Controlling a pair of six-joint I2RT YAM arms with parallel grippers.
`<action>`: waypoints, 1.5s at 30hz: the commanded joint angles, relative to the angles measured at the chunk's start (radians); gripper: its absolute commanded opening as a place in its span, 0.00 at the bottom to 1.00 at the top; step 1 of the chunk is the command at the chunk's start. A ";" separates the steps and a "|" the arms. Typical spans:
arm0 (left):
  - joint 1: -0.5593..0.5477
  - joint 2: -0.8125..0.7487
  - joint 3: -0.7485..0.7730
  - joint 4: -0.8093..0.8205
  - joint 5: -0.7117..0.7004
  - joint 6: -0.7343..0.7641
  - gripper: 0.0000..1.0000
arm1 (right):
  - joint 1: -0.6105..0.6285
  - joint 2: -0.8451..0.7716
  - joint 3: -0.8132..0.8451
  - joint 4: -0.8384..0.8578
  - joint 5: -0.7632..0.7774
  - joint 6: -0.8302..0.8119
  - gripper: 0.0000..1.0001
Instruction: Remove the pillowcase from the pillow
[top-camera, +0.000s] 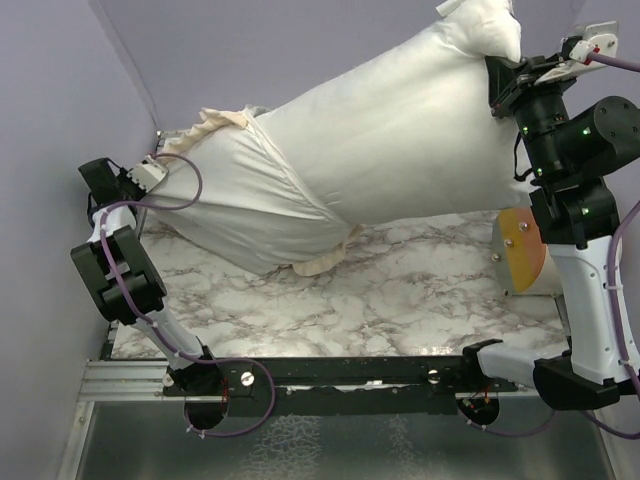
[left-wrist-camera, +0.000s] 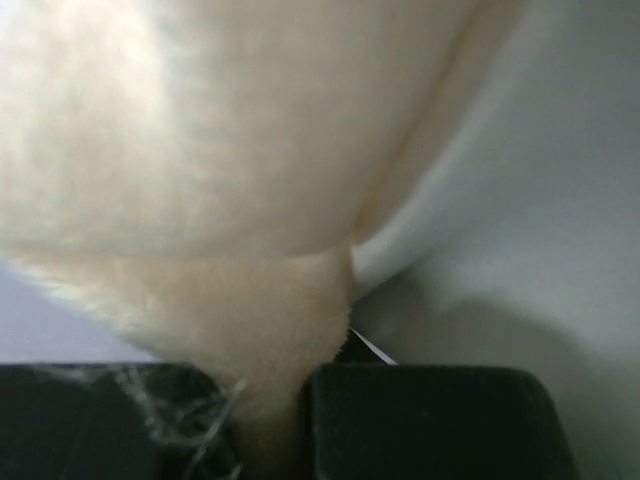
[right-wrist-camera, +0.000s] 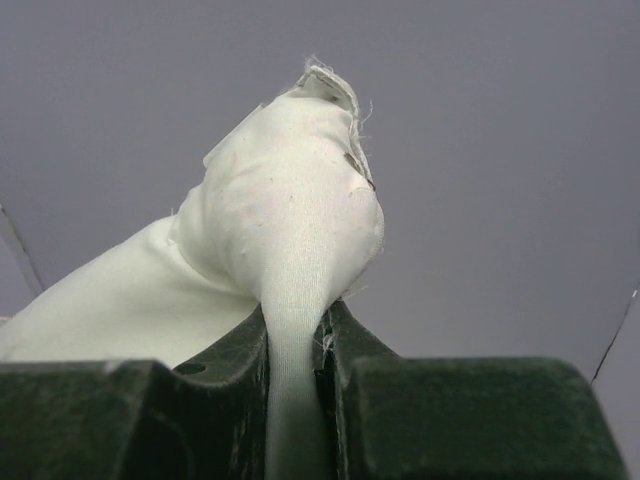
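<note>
The pillow is a plump white cushion hanging slanted above the table, its top right corner highest. My right gripper is shut on that corner; in the right wrist view the white pillow fabric is pinched between the jaws of the right gripper. The pillowcase covers the pillow's lower left end, white inner face outward, cream trim bunched at its top. My left gripper is shut on its left edge. In the left wrist view the fuzzy cream trim runs between the jaws of the left gripper.
The marble table top lies under the hanging pillow. A white box with an orange round face stands at the right beside the right arm. Purple walls close the left and back sides.
</note>
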 joint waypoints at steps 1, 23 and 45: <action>0.051 0.030 -0.043 0.134 -0.186 0.117 0.00 | -0.024 -0.073 0.117 0.321 0.224 -0.109 0.01; 0.054 0.053 -0.115 0.210 -0.236 0.226 0.00 | -0.024 -0.105 0.061 0.371 0.272 -0.189 0.01; -0.520 -0.117 0.548 -0.508 0.153 -0.547 0.00 | -0.024 0.011 -0.138 0.282 -0.183 0.154 0.01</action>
